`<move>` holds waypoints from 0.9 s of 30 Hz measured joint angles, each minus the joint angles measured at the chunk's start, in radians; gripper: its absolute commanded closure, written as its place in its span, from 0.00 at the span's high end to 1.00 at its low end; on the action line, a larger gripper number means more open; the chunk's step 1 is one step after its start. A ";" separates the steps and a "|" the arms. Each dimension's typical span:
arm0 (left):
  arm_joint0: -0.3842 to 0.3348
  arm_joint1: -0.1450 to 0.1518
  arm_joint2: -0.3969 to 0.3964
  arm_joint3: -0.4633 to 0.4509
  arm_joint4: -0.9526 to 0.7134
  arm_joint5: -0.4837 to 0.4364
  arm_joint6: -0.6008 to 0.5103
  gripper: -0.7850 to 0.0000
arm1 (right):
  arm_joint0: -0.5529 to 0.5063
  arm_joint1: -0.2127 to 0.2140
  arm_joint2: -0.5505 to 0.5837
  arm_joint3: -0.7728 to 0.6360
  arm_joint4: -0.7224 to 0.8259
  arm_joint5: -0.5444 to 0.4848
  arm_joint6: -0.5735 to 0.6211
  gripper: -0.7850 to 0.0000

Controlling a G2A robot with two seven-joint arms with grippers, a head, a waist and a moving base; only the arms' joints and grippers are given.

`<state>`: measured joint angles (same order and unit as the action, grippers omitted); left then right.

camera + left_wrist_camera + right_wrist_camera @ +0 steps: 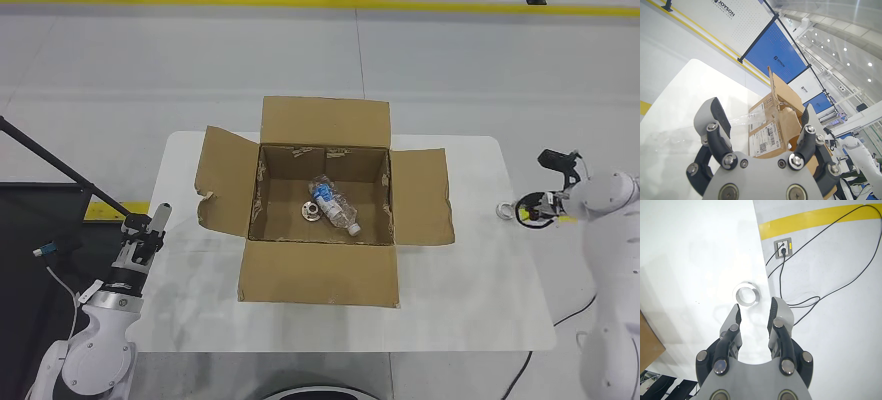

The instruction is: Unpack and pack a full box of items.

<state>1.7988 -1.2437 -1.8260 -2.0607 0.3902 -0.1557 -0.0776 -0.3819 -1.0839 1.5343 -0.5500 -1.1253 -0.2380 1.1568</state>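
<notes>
The end effector point(762, 102) has its two fingers point(721, 117) spread wide apart, black ribbed pads facing each other. Through the gap, just ahead of the fingertips, stands a cardboard box point(764, 136) on the white worktop point(687, 91). The box wall facing the end effector carries several printed labels point(770, 132). Above that wall a torn, ragged-edged flap point(785, 91) stands up. What looks like a strip of clear tape or film point(745, 118) trails off the box toward one finger. Farther beyond, past the worktop's rounded corner, a yellow floor line point(715, 39) runs under blue and white wall panels point(776, 51).
</notes>
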 measured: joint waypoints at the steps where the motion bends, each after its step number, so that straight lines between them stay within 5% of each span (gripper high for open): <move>1: 0.000 0.000 0.000 0.000 0.000 0.000 0.000 1.00 | 0.012 -0.003 -0.012 0.019 -0.006 0.003 -0.007 0.46; 27: 0.000 0.000 0.000 0.000 0.000 0.000 0.000 1.00 | 0.157 -0.052 -0.158 0.311 -0.027 0.032 -0.129 0.39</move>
<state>1.7988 -1.2437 -1.8260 -2.0607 0.3902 -0.1557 -0.0776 -0.2252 -1.1360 1.3765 -0.2387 -1.1525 -0.2056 1.0274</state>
